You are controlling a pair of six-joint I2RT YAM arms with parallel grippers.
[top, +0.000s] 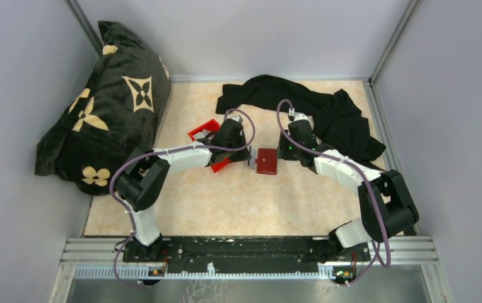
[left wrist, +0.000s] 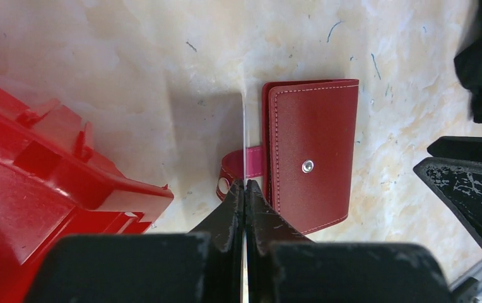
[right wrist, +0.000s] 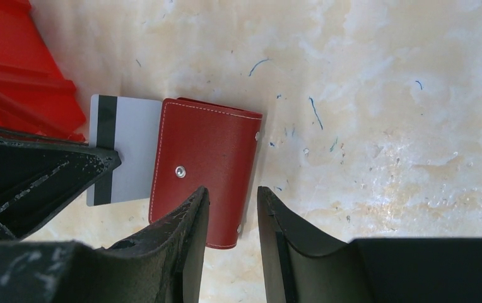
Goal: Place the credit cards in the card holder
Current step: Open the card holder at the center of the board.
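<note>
Top view: I see pale marbled tabletop (top: 226, 202) boxed in by grey walls. Dark patterned cushion (top: 109, 107) left, black cloth (top: 314, 110) at back, red bin (top: 202, 131) partly under left arm. Card holder (top: 267, 161) mid-table, folded flat, between both grippers.

Left wrist: left gripper (left wrist: 245, 184) clamped on credit card (left wrist: 245, 139), seen edge-on just beside card holder.

Right wrist: right gripper (right wrist: 232, 208) jaws apart, nothing pinched, over card holder's corner. Blue flecks on tabletop.

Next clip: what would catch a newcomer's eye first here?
The dark red card holder, folded at mid-table between both arms. The left gripper pinches a grey striped card at its left side; the right gripper stands open over it. A big black flower-patterned cushion fills the far-left corner.
</note>
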